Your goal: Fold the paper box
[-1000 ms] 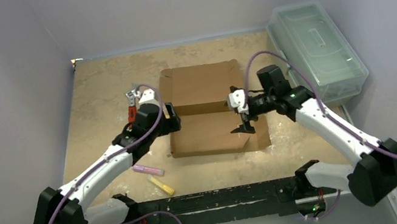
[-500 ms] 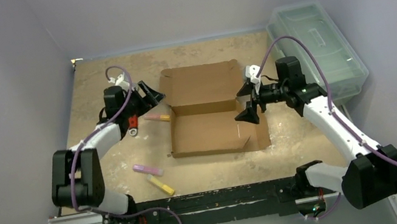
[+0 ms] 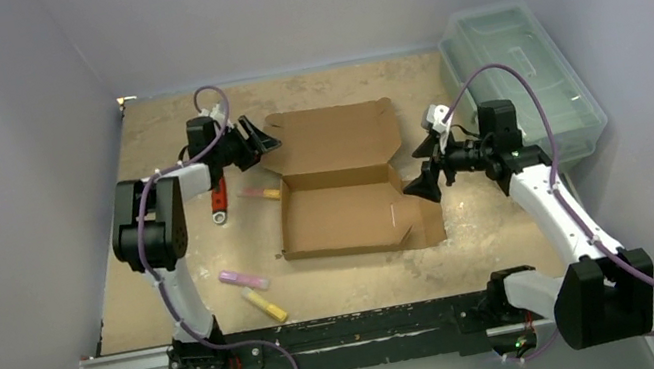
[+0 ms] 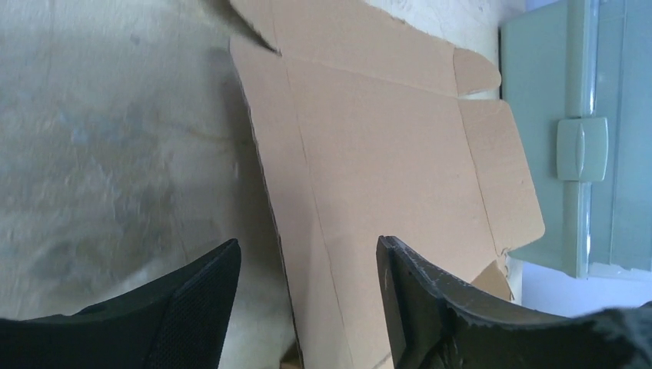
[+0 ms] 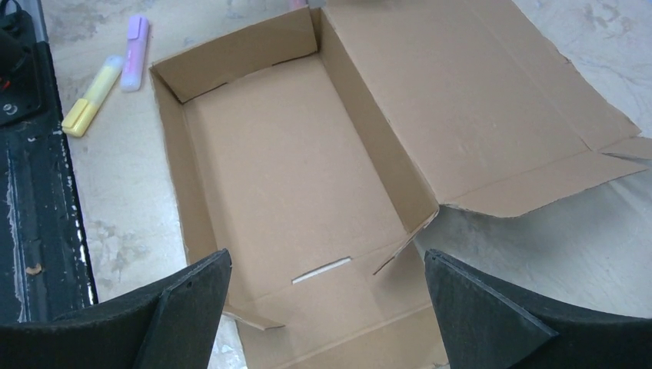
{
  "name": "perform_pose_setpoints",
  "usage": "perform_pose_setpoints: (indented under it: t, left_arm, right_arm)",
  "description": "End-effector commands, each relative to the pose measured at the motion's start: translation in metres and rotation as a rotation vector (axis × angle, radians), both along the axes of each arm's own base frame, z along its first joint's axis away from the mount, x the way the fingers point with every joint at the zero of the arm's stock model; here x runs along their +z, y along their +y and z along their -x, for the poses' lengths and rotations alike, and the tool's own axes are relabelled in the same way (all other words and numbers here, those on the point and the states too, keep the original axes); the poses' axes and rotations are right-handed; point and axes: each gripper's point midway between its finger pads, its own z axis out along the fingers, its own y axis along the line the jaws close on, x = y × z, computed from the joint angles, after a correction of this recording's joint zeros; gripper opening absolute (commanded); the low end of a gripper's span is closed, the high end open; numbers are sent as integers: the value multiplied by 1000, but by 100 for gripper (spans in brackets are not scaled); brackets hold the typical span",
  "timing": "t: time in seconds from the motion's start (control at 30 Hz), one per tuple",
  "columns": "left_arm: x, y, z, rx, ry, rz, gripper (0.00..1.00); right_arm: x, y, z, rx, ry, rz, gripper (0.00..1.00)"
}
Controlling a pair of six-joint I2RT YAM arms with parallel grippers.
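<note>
While left fingers [image 4: 184, 315] and right fingers [image 5: 177, 315] stand apart, empty, paper box [image 5: 284, 169] brown, walls partly raised, lid lying flat.

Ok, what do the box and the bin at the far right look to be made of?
The paper box: plain brown cardboard, matte and uncoated; creased fold lines and die-cut flaps show. The bin: pale green translucent plastic, slightly glossy, with a moulded lid and clip latch; probably rigid, though the look leaves that open.
</note>
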Motion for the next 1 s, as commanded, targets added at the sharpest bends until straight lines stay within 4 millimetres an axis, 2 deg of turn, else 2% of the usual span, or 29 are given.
perform_pose_setpoints:
  t: [0.0,0.1,0.23,0.3,0.4,0.43,0.5,0.53,0.63,0.87,0.97]
  left_arm:
    - [7,-9,-24,-46,-27,24,62]
    - [-1,-10,-31,-43,-2,17,60]
    - [-5,-10,-39,-36,15,20,49]
    - [-1,-12,-42,-34,7,29,40]
    - [8,-12,-43,-18,-16,42,19]
    - [16,-11,-45,-4,-33,48,11]
    - [29,-13,-38,18,-71,56,0]
    - [45,-12,-34,34,-111,51,0]
    - [67,-2,-18,112,-185,24,0]
    - [98,39,34,360,-341,-87,0]
    - [103,47,58,429,-372,-84,0]
  right_arm:
    - [6,4,1,28,-19,-26,99]
    - [6,3,1,24,-19,-28,99]
    - [2,1,-4,-12,-8,-27,99]
    - [1,-1,-9,-44,-5,-25,99]
    - [0,-4,-12,-72,-7,-21,99]
    - [0,-4,-13,-76,-9,-19,99]
    - [-1,-4,-12,-78,-10,-15,99]
    - [-1,-6,-13,-85,-14,-11,99]
    - [1,-9,-17,-110,-19,-11,99]
    - [-5,-13,-30,-218,23,-55,99]
    - [-15,-14,-32,-248,57,-70,99]
